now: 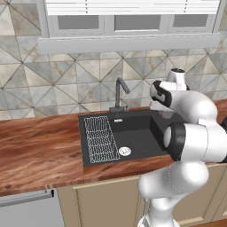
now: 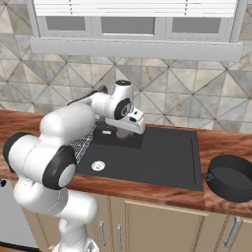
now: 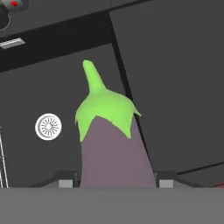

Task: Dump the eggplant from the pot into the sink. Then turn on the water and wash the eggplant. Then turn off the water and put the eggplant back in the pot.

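Holding the eggplant between the fingertips, clamped on the purple body with the green stem poking straight out away from the hand. So the long axis runs along the gripper's own line, not across it. Hanging over the sink, above the deep basin near the faucet, drain off to one side below. No stream at the spout, as far as visible. Pot sitting on the counter just past the sink's far end, on the right, well apart from the hand. Probably the put-back leg, though can't say for sure whether washing's done. Next bit likely means swinging across the drainboard and getting the stem end pointed down into the pot's mouth.
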